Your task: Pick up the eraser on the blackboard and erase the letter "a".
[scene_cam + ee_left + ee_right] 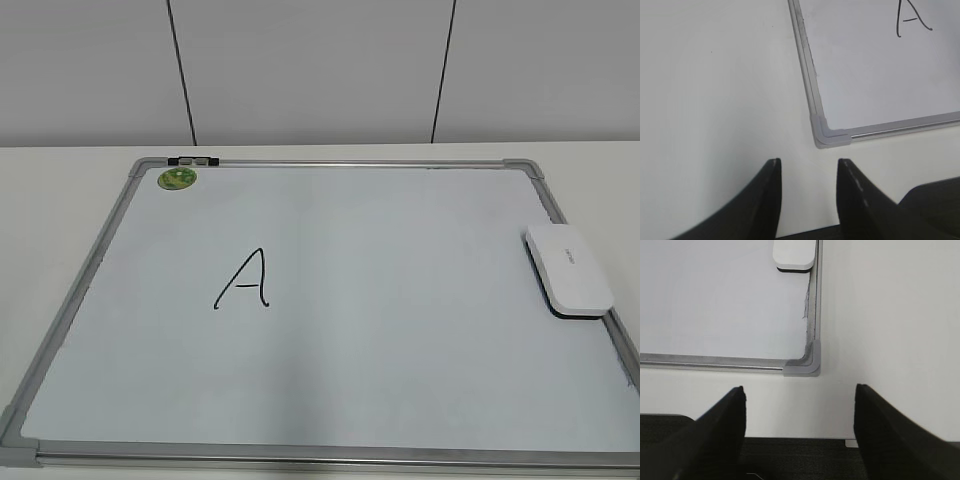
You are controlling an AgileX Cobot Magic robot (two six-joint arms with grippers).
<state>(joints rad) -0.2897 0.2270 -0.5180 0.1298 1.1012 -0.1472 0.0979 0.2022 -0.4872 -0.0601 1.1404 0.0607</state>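
Note:
The blackboard (330,165) is a white board with a grey frame, lying flat on the table. The eraser (568,268) lies on its right edge, white top up; its near end shows in the right wrist view (794,252). The only letter showing is a tall angular capital "A" (245,280), left of centre, also in the left wrist view (912,17). No small lowercase "a" shows. My left gripper (809,165) is open and empty off the board's front-left corner (827,135). My right gripper (800,390) is wide open and empty off the front-right corner (807,367).
A round green sticker (178,178) and small black clips (193,161) sit at the board's far-left corner. A grey scuff (805,310) marks the board by its right frame. White table surrounds the board; a panelled wall stands behind. Neither arm shows in the exterior view.

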